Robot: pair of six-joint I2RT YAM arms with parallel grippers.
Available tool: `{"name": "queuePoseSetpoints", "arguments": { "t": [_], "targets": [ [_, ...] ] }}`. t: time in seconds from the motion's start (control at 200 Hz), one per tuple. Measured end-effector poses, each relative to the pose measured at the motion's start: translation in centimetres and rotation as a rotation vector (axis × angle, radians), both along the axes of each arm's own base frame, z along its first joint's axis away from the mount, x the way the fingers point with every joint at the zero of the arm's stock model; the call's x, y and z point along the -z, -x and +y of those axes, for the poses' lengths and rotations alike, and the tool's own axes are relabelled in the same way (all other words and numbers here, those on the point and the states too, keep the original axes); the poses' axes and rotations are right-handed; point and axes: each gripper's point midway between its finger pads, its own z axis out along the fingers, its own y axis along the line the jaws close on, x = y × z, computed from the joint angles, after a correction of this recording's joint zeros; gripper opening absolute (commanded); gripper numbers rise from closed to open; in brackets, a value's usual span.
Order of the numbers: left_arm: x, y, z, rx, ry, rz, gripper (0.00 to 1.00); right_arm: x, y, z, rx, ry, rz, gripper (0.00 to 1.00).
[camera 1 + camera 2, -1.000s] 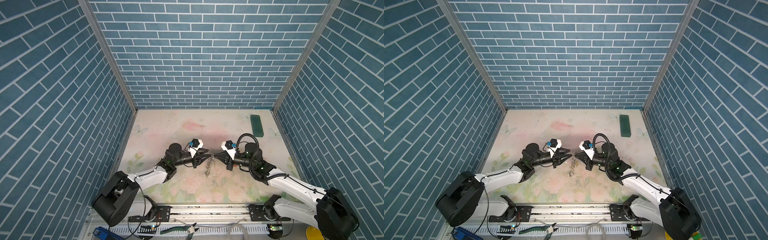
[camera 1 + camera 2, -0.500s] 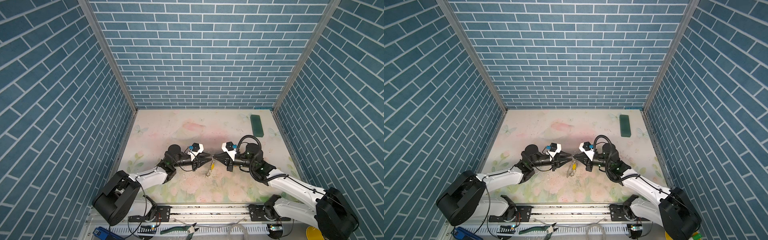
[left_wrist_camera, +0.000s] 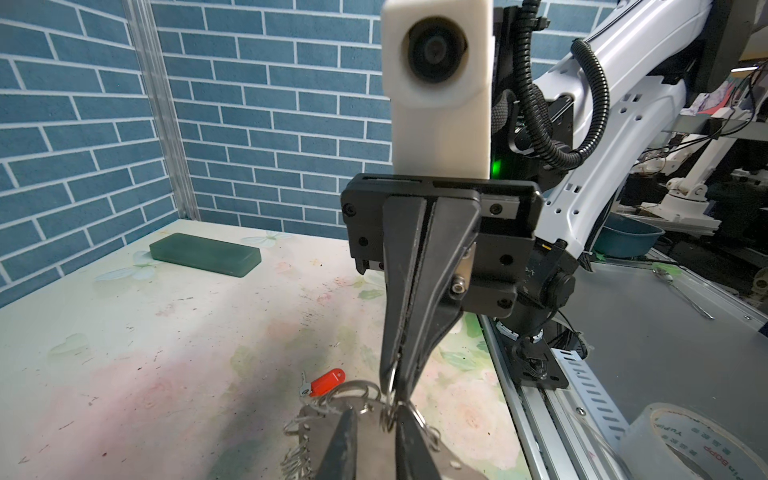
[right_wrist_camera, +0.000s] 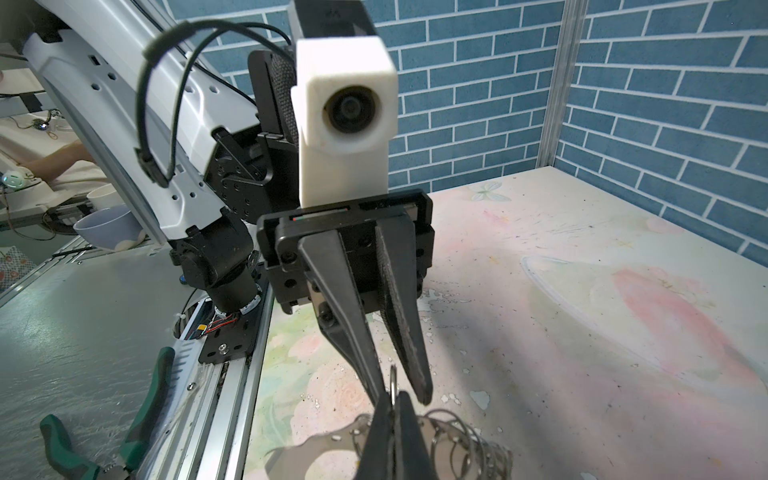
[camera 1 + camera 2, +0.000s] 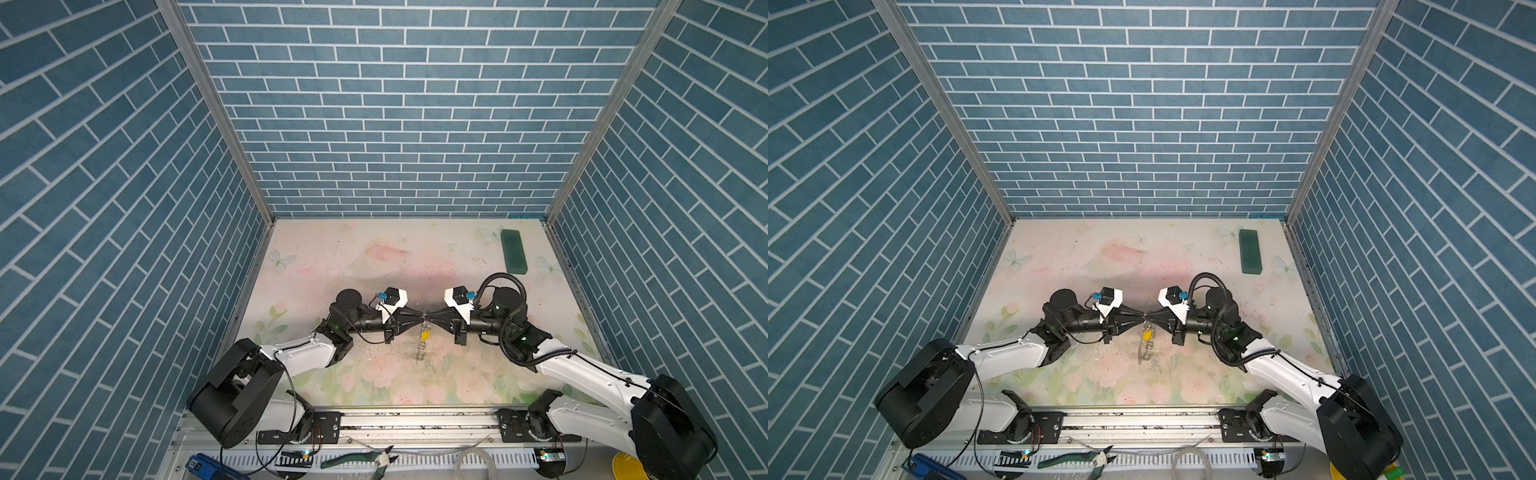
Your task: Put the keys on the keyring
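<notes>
Both top views are bright and evenly lit from overhead. The brick walls [image 5: 395, 124] are crisp but bow outward towards the edges, as under a wide lens. A soft grey shadow lies on the pale surface [image 5: 374, 257] near its middle. In the wrist views the far bricks stay sharp, while the nearest parts go soft: the left pincer [image 3: 374, 415] and the keyring [image 3: 320, 432] blur at the frame edge. The roll of tape [image 3: 698, 449] carries a mild sheen. The room beyond looks dim, perhaps underexposed.
</notes>
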Motion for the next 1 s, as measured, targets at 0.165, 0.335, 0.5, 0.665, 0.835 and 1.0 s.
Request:
{"name": "queuePoseSetpoints", "arguments": {
  "t": [0.165,0.335,0.5,0.665,0.835,1.0],
  "targets": [
    [-0.1,0.2,-0.1,0.019,0.011,0.005,0.15,-0.2,0.1,0.0,-0.011,-0.007,-0.005,0.0],
    [-0.2,0.2,-0.1,0.021,0.016,0.013,0.18,-0.1,0.2,0.1,-0.022,-0.01,-0.001,0.0],
    [-0.2,0.3,-0.1,0.025,0.018,0.024,0.11,0.0,0.2,0.1,-0.025,-0.009,0.006,0.0],
    [-0.1,0.4,-0.1,0.034,0.015,0.04,0.0,0.3,0.0,0.1,-0.02,-0.002,0.015,0.03],
    [0.2,0.5,0.1,0.024,-0.01,0.036,0.0,0.8,-0.1,0.1,-0.017,0.015,0.026,0.17],
    [0.2,0.8,0.7,-0.002,-0.078,-0.002,0.0,2.1,-0.4,-0.3,0.02,0.082,0.039,0.27]
  ]
}}
